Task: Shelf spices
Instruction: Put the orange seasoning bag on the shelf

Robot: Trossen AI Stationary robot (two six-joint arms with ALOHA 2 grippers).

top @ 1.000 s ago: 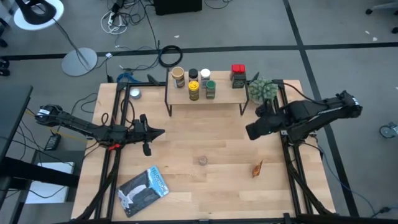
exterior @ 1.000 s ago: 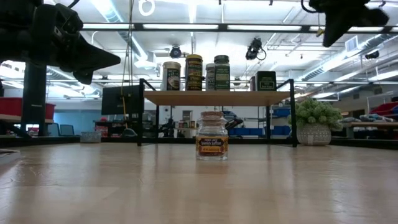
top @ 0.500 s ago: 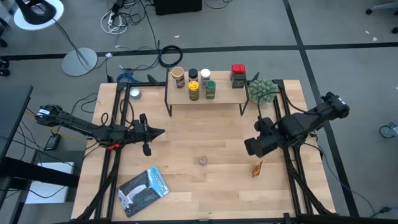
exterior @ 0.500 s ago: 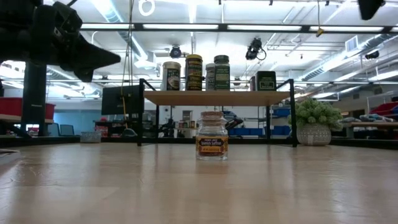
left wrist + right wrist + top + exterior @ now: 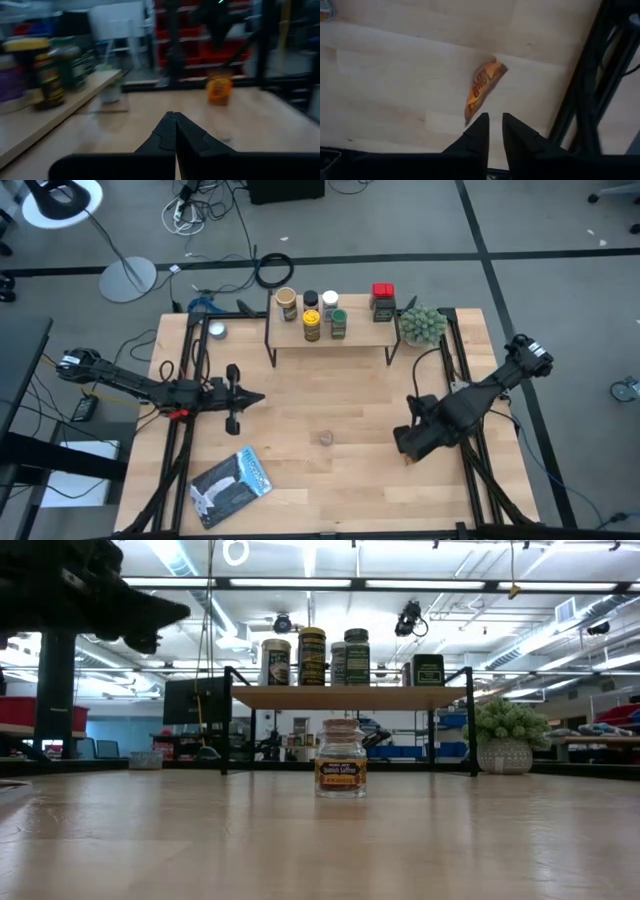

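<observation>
A small glass spice jar with a tan lid (image 5: 326,438) (image 5: 340,758) stands upright on the table's middle. Several more spices stand on the wooden shelf (image 5: 330,338) (image 5: 350,697) at the far edge, among them a red-lidded tin (image 5: 383,300). An orange packet (image 5: 482,90) (image 5: 218,90) lies flat near the right edge. My right gripper (image 5: 402,442) (image 5: 495,119) hovers above that packet, fingers a narrow gap apart and pointing down. My left gripper (image 5: 262,396) (image 5: 175,116) is shut and held level above the table's left part, pointing right.
A fuzzy green plant (image 5: 422,325) (image 5: 505,735) stands right of the shelf. A flat silver-blue pouch (image 5: 232,483) lies near the near-left corner. A small round tin (image 5: 216,331) sits at the far left. Black frame rails (image 5: 470,450) run along both table sides.
My right gripper has swung from beside the plant toward the near edge and downward, ending over the orange packet; it has left the low view. My left gripper's tip has risen a little and levelled out. The jar and the shelved spices have stayed put.
</observation>
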